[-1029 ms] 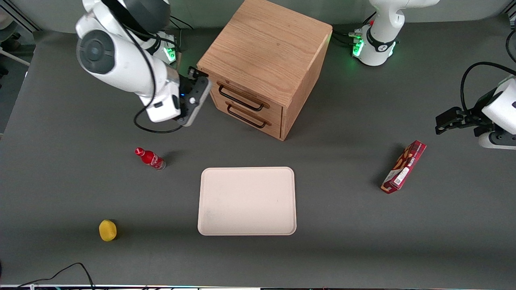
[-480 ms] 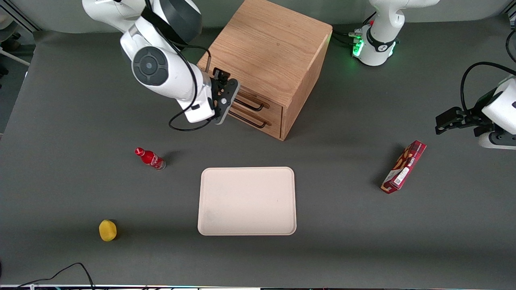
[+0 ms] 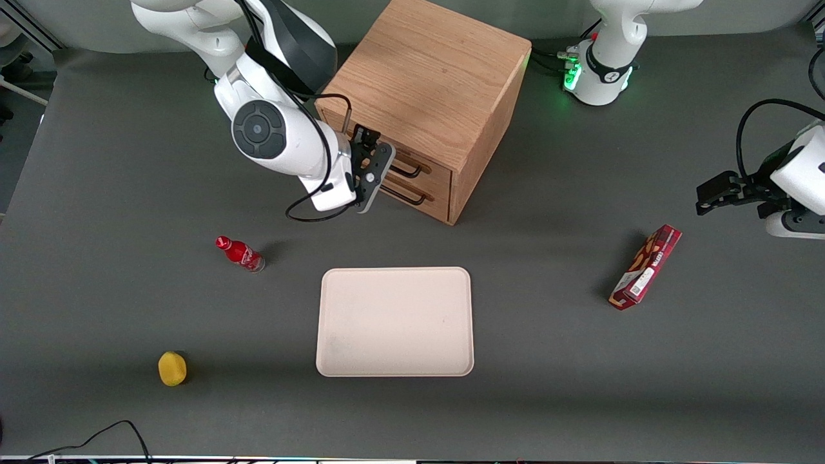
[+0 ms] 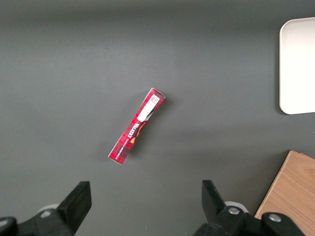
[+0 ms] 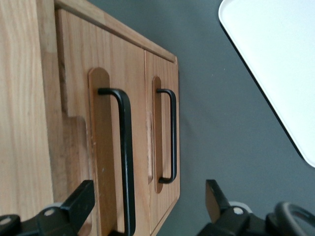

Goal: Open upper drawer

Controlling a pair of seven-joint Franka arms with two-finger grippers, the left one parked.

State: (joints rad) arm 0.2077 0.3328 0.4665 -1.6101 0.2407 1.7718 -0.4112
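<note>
Hovering just in front of the oak cabinet (image 3: 422,96), the claw (image 3: 372,169) sits at drawer height near the working-arm end of the handles. Upper drawer (image 3: 403,162) reads shut, flush with the cabinet face; lower drawer (image 3: 412,193) directly beneath it, also shut. On the grey surface (image 3: 97,290): cream tray (image 3: 394,321) nearer the camera than the cabinet, red bottle (image 3: 240,253) standing toward the working arm's end, yellow round object (image 3: 172,368) nearer the camera again, red snack box (image 3: 646,267) toward the parked arm's end.

Left wrist view: snack box (image 4: 137,126) lying flat on bare surface, a tray corner (image 4: 297,64) and a cabinet corner (image 4: 293,194) at the edges.

Right wrist view: claw (image 5: 147,206) spread wide, fingers (image 5: 78,202) apart on either side of the upper drawer's black wire handle (image 5: 125,157), gripping nothing. Contact with the handle cannot be judged. Upper drawer front (image 5: 106,147) closed; lower drawer handle (image 5: 170,135) alongside; tray (image 5: 275,64) nearby.
</note>
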